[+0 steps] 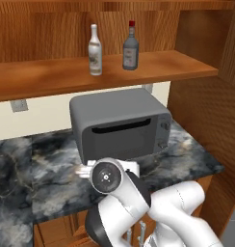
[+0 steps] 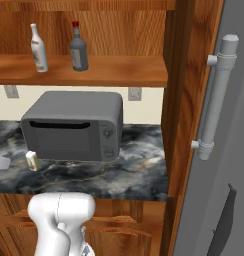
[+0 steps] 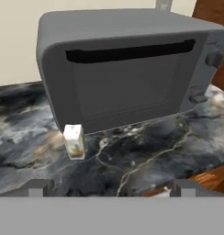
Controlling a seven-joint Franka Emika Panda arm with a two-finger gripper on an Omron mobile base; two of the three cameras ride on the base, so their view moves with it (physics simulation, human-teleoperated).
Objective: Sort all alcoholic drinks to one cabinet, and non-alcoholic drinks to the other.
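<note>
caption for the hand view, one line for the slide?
Open gripper faces a small cream carton standing on the marble counter just in front of the grey toaster oven.

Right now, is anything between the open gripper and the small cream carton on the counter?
Nothing visible. The carton stands upright on the marble counter in front of the toaster oven, and the gripper looks at it across bare countertop.

The labels on the white bottle [image 1: 95, 50] and the dark bottle [image 1: 131, 47] are too small to read. The hand view shows the toaster oven's [image 1: 120, 126] lower front. The carton's [image 3: 74, 141] print is blurred. The counter [image 2: 134, 170] runs off the left edge.
</note>
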